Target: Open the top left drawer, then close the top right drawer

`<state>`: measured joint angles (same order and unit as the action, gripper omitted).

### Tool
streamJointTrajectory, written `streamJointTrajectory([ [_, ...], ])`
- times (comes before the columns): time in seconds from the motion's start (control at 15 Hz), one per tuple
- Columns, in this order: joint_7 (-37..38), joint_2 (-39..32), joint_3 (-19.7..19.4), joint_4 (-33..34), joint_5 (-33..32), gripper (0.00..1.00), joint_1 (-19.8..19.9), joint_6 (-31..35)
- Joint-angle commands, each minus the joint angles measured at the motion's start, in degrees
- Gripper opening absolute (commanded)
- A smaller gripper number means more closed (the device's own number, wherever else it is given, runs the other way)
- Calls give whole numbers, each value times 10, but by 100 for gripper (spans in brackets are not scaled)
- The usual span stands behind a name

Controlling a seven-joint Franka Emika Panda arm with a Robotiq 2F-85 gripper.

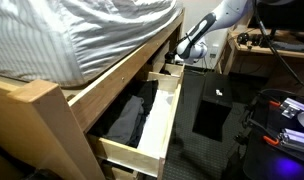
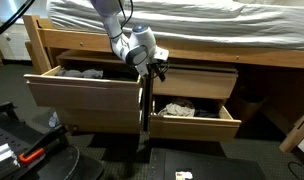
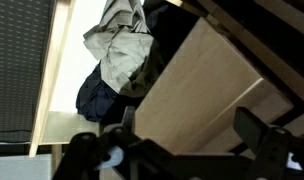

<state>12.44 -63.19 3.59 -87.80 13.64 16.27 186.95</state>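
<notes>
Bed frame (image 2: 267,58) of pale pine spans both exterior views, with a striped mattress (image 1: 82,35) on top. Beneath it the top left drawer (image 2: 87,100) stands pulled well out, with black clothing (image 1: 127,115) inside. Just beside it the shorter lower right drawer (image 2: 197,125) is also out, holding blue and grey clothes (image 3: 117,55). The tool (image 2: 152,68) hangs by the gap between the two drawers, jaws spread, gripping nothing.
</notes>
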Motion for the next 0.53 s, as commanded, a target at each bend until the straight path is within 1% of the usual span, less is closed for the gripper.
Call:
streamJointTrajectory([
  [0.0, 61, 17, -138, -16, 56, 100, -99, -75],
  [0.13, 105, 15, -203, -21, 63, 100, -143, -132],
  [0.2, 118, 13, -215, -17, 55, 100, -152, -161],
  [0.27, 97, -1, -180, 2, 43, 100, -121, -119],
  [0.33, 113, -1, -197, 2, 41, 100, -134, -137],
  [0.47, 122, -1, -207, 1, 40, 100, -144, -145],
])
